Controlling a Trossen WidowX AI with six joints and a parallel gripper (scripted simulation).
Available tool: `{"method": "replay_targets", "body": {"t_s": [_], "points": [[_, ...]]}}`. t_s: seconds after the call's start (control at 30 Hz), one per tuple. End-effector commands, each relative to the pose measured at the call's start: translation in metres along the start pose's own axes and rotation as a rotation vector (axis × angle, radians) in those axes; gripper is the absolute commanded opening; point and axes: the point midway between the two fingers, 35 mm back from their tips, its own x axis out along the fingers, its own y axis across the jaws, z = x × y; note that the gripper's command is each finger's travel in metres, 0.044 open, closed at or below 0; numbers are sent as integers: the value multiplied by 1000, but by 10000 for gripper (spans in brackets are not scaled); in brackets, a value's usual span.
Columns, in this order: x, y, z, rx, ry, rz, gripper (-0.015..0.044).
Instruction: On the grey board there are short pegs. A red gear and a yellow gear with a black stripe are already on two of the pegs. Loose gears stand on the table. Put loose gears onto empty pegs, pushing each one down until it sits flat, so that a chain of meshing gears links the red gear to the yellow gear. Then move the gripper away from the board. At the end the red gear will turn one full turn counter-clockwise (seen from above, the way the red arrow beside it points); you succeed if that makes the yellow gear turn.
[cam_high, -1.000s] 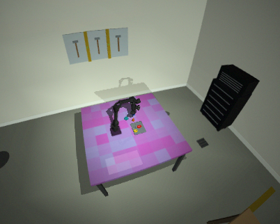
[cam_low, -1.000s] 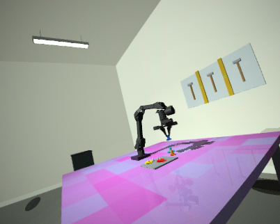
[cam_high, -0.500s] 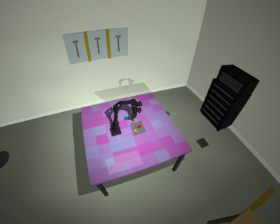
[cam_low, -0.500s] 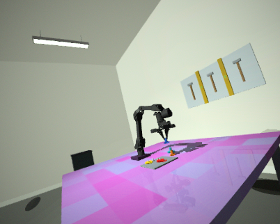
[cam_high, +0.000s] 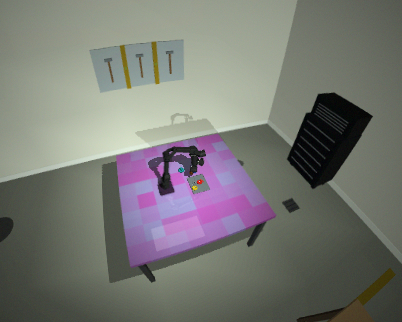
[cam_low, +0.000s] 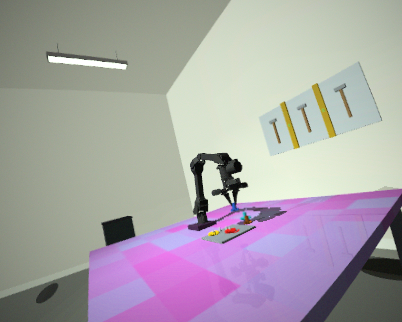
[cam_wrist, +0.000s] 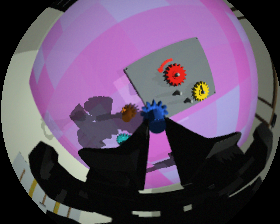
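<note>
I see the red gear (cam_high: 200, 182) (cam_low: 231, 230) (cam_wrist: 173, 75) and striped yellow gear (cam_high: 194, 188) (cam_low: 213, 233) (cam_wrist: 200, 91) on the grey board (cam_high: 204, 190) (cam_low: 223, 239) (cam_wrist: 192, 50). My blue gear (cam_low: 234, 207) (cam_wrist: 154, 111) is raised; orange (cam_high: 191, 173) (cam_low: 247, 220) (cam_wrist: 128, 113) and teal (cam_high: 181, 170) (cam_low: 244, 215) (cam_wrist: 123, 139) ones stand on the table.

From my station I had the arm (cam_high: 179, 150) (cam_low: 215, 157) raised from its base and bent over at the elbow, its wrist (cam_low: 228, 172) angled down. The gripper (cam_low: 234, 206) (cam_wrist: 156, 121) pointed toward the table, fingers partly closed and clamped on a blue gear, held aloft.
</note>
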Motion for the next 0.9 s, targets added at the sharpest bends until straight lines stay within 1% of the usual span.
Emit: {"method": "replay_targets", "body": {"t_s": [0.0,0.87], "points": [[5,-10,2,-3,2,-5,0],[31,-69,12,-6,3,-7,0]]}}
